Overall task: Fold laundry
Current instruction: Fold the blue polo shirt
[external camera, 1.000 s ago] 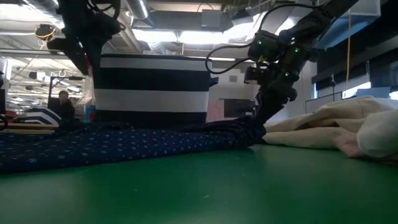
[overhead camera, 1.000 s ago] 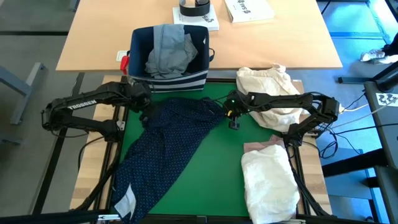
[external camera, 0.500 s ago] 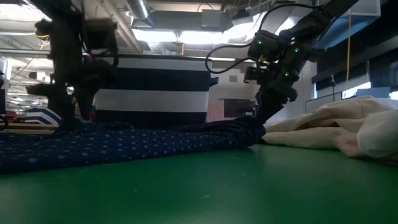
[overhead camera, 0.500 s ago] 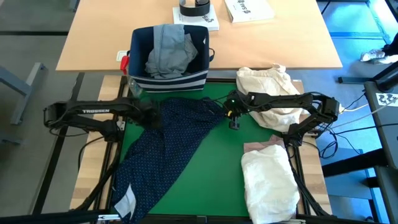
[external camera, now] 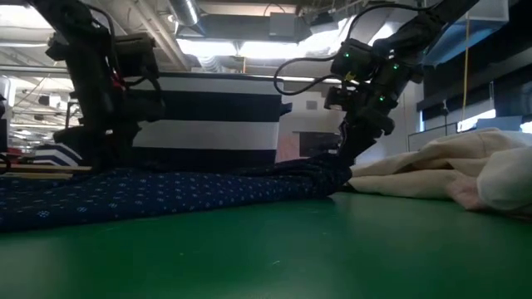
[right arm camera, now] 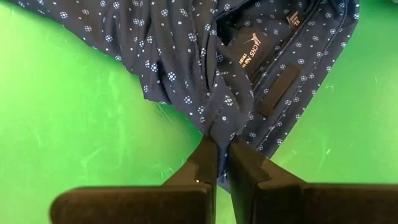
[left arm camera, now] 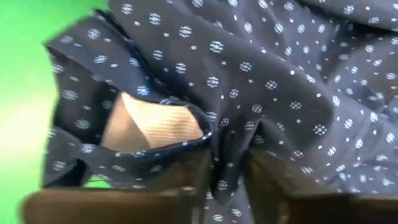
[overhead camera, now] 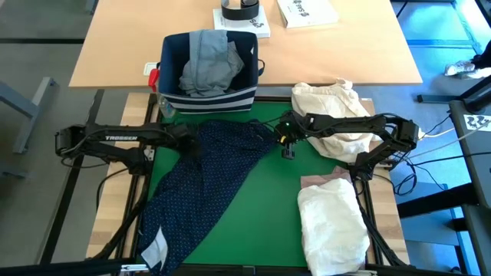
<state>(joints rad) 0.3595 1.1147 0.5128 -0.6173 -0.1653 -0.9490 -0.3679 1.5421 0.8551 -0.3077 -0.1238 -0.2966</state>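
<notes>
Both grippers on the shirt.
My right gripper (right arm camera: pixel 222 163) pinches the dotted shirt (overhead camera: pixel 207 184) by its collar; my left gripper (left arm camera: pixel 225 180) has fabric between narrowed fingers, grip uncertain. The shirt lies across the worktop (overhead camera: pixel 268 207); lifting now, a shallow left bite could slip.

Green worktop (overhead camera: pixel 268 207): dotted navy shirt (overhead camera: pixel 207 180) spread left, white shirt (overhead camera: pixel 331 222) over pink top (overhead camera: pixel 314 182) right, beige bundle (overhead camera: pixel 334 103) behind.

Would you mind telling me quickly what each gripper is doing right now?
Left gripper: fingers closing on a fold of the dotted shirt; grip not yet certain.
Right gripper: shut on the shirt's edge by the collar.
</notes>
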